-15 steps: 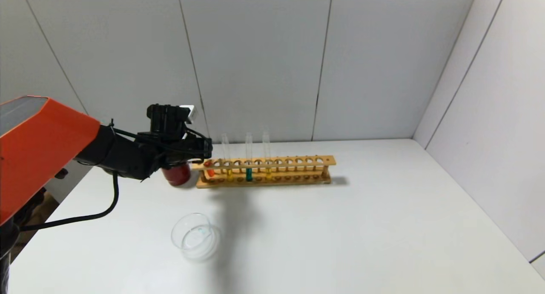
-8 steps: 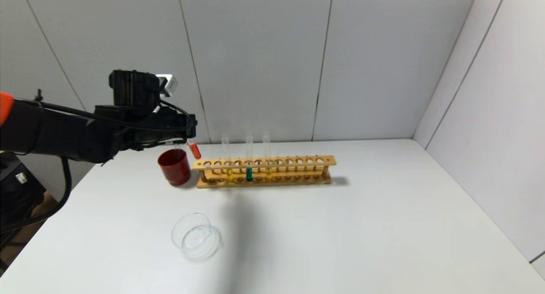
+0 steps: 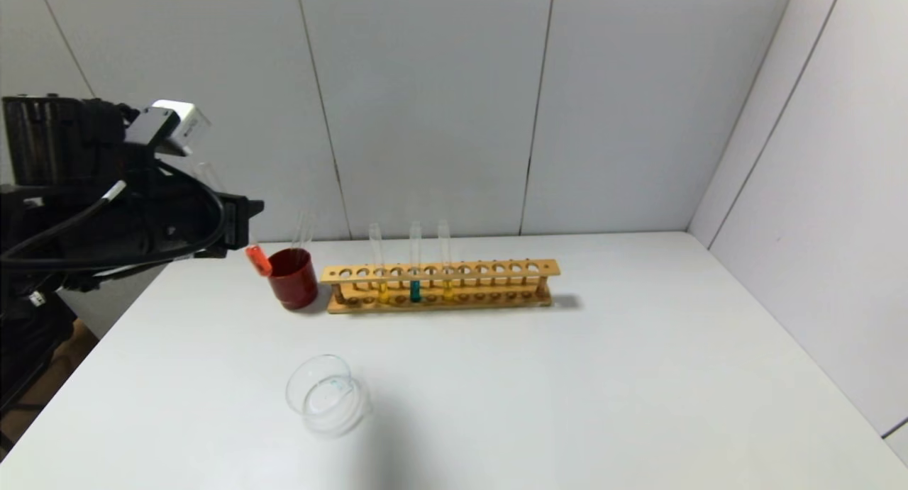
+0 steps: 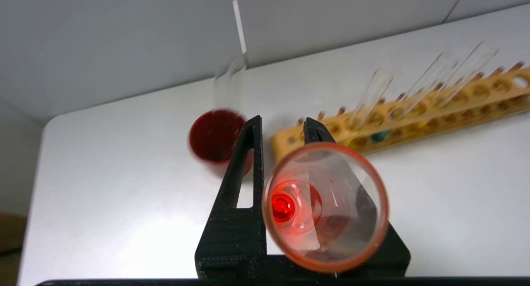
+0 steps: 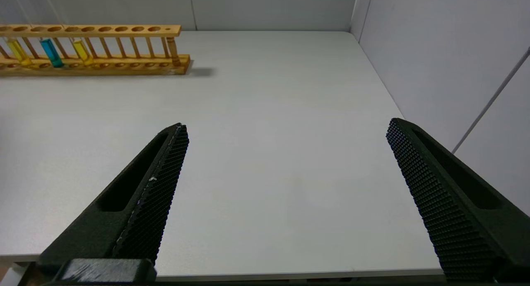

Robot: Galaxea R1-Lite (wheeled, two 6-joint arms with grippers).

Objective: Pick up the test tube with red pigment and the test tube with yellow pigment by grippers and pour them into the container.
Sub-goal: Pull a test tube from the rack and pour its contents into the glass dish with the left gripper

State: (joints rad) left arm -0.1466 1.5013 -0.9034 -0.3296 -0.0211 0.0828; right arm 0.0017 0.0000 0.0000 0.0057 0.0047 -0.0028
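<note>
My left gripper (image 3: pixel 245 217) is shut on the test tube with red pigment (image 3: pixel 258 259) and holds it in the air, tilted, left of the rack and above the table. In the left wrist view the tube's open mouth (image 4: pixel 325 207) faces the camera between the fingers (image 4: pixel 252 153), with red liquid at its bottom. Two yellow tubes stand in the wooden rack (image 3: pixel 496 269); the one right of the teal tube (image 3: pixel 447 288) looks more amber. The clear glass container (image 3: pixel 326 394) sits at the front left of the table. My right gripper (image 5: pixel 287 126) is open and empty over the right side.
A dark red cup (image 3: pixel 292 281) with a clear empty tube (image 3: pixel 305 231) in it stands at the rack's left end, just right of the held tube. A teal tube (image 3: pixel 415 290) and a paler yellow tube (image 3: pixel 383 290) stand in the rack. Walls close the back and right.
My left gripper has lifted the red tube out of the rack's left end and carried it up and to the left, past the red cup.
</note>
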